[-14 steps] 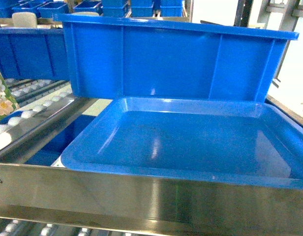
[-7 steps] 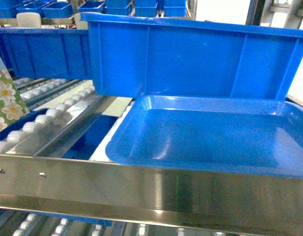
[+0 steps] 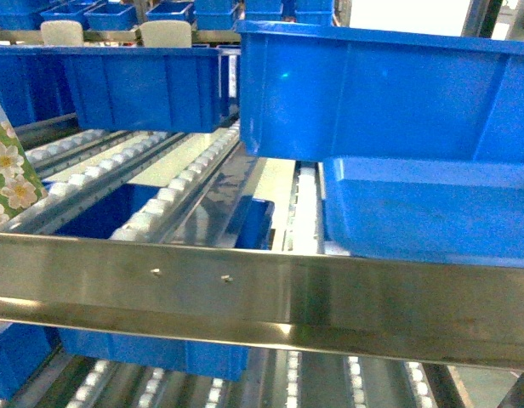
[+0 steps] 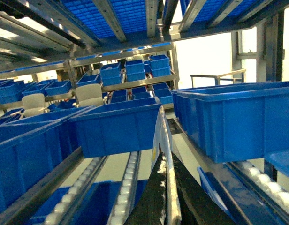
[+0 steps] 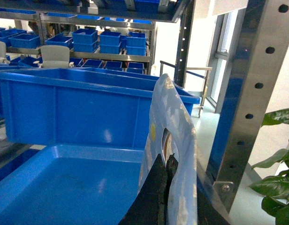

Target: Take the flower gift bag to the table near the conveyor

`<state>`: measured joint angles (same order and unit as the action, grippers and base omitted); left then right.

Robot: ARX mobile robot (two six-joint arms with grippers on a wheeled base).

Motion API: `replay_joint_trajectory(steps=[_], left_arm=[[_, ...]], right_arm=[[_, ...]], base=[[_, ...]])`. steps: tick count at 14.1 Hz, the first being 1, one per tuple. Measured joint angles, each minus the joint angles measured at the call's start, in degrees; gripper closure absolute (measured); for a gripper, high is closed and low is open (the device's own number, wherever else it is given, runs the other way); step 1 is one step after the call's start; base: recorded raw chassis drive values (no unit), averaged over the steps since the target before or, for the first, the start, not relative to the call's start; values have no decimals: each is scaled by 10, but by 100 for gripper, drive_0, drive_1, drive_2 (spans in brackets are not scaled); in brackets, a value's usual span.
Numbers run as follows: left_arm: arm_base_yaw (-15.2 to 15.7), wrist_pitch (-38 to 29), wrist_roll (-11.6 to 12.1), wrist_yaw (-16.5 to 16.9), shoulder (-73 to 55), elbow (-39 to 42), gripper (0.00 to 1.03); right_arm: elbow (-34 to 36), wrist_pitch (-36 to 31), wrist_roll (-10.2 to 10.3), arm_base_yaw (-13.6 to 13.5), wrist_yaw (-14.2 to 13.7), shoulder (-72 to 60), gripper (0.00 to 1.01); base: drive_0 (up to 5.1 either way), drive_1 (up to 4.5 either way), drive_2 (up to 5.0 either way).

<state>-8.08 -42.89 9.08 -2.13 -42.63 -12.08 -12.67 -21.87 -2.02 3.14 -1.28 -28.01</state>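
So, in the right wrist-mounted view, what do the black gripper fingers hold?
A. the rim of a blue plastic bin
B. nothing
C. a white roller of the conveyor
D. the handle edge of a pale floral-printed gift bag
D: the right gripper has its black fingers closed on the pale floral-printed gift bag just below its handle hole, with the blue plastic tray apart beside it.

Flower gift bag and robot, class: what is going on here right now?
A two-armed robot faces a steel roller rack loaded with blue bins. Each wrist view shows a gripper shut on a thin bag edge: the left gripper on a pale edge, the right gripper on a bluish handle. A flowered green bag shows at the left edge of the head view. No table is in sight, so the bag is not yet delivered.
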Motion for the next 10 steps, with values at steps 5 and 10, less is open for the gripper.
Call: replay_joint_trajectory(steps=[5,10], left_arm=[[0,-1,0,0,0,0,101],[0,0,0,0,0,0,101]], right_arm=[[0,0,0,0,0,0,99],[0,0,0,0,0,0,99]], base=[[-486,115,350],[-481,122,355]])
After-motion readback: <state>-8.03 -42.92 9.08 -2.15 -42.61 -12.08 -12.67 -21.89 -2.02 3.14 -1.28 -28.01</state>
